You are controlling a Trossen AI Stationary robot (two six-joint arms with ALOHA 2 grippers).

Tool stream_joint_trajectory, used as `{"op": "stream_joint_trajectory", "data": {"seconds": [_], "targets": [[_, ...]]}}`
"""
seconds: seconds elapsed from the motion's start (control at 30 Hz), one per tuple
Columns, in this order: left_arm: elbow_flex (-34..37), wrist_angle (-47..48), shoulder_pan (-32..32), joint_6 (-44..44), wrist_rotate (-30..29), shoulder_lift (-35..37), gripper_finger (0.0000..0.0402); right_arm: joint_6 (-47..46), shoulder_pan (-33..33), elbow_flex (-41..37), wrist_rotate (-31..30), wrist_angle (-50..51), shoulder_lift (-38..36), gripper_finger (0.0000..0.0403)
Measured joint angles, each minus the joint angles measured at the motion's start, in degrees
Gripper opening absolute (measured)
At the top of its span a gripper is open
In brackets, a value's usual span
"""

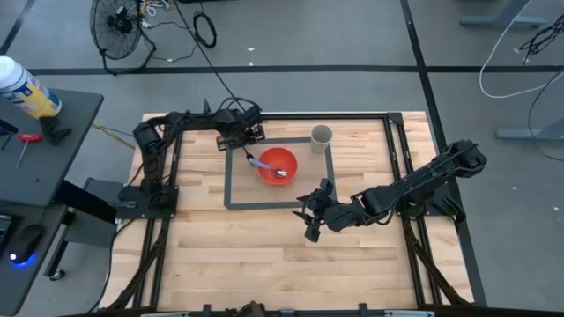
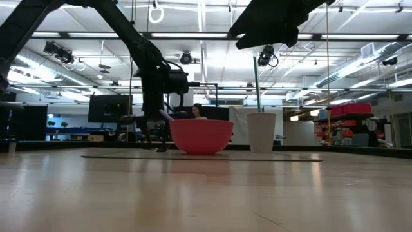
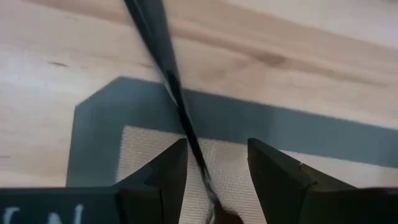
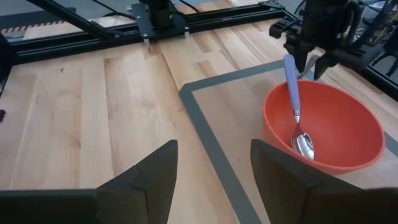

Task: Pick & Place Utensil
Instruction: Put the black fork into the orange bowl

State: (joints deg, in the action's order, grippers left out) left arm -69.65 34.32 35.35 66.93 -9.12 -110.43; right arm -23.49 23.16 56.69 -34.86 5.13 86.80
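Left gripper (image 1: 248,151) fingers apart near the spoon (image 4: 296,111) handle, no clear pinch; spoon's head in the red bowl (image 1: 278,165), handle on its rim. Right gripper (image 1: 312,214) fingers wide, empty, near bowl. Paper cup (image 1: 322,136) beside.

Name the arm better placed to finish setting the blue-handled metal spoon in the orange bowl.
Left. The left gripper hangs right at the handle end of the blue-handled metal spoon, whose head already lies in the orange bowl. The right gripper waits open outside the grey tape square.
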Motion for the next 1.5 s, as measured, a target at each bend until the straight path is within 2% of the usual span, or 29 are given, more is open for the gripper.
{"op": "stream_joint_trajectory", "data": {"seconds": [0.33,0.67,0.83,1.13,1.5], "targets": [[-0.1,1.0,-0.2,0.1,1.1,-1.0,0.0161,0.5,0.3,0.0,-0.1,0.0,0.0,0.0205],[-0.1,3.0,-0.5,2.5,0.8,-1.3,0.0065,0.5,0.3,0.0,-0.1,0.0,0.0,0.0205],[-0.1,3.3,-0.8,2.8,0.0,-1.3,0.0036,0.5,0.3,0.0,0.0,0.0,0.0,0.0205],[-0.2,4.1,-0.8,-2.3,1.9,-1.3,0.0034,0.5,0.3,0.0,1.2,0.8,0.0,0.0205],[-0.2,6.1,-2.5,-16.6,1.7,-1.3,0.0035,0.5,0.3,0.0,1.3,1.3,0.0,0.0205]]}}
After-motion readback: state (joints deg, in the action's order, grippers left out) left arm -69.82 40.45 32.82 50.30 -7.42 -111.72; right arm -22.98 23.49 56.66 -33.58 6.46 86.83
